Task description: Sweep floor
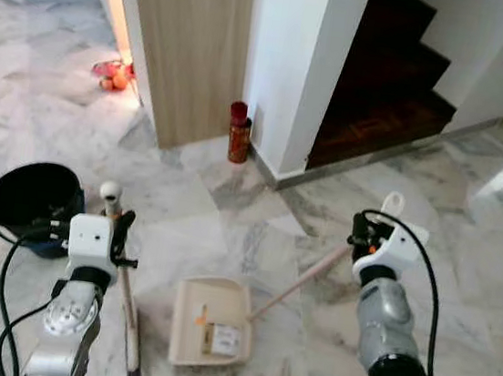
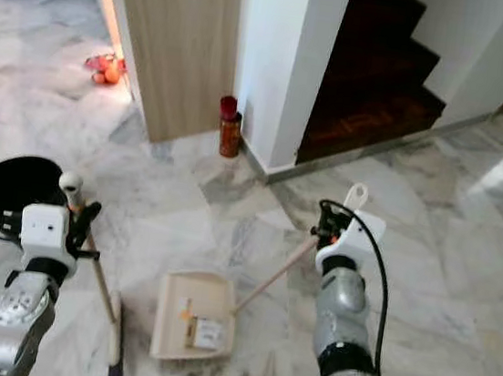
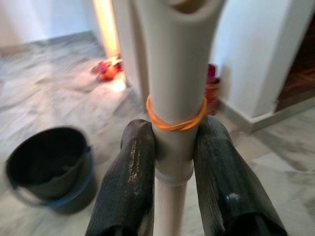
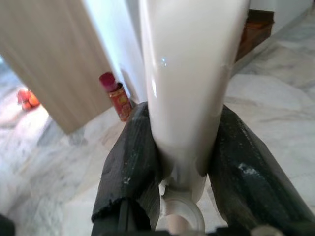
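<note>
My left gripper (image 1: 116, 226) is shut on the cream broom handle (image 3: 172, 93), just below its orange rubber band. The broom (image 1: 130, 320) slants down to bristles on the marble floor at my left. My right gripper (image 1: 363, 237) is shut on the cream dustpan handle (image 4: 189, 83), whose long stick (image 1: 299, 284) runs down to the cream dustpan (image 1: 211, 319). The dustpan lies flat on the floor between my arms and holds a small white packet (image 1: 222, 338) and an orange scrap.
A black bucket (image 1: 31, 202) stands on the floor at my left. A red canister (image 1: 239, 132) stands at the foot of the white wall, beside a wooden panel (image 1: 191, 43). Dark wooden stairs (image 1: 383, 85) rise at the back right. Red-orange items (image 1: 112, 72) lie far left.
</note>
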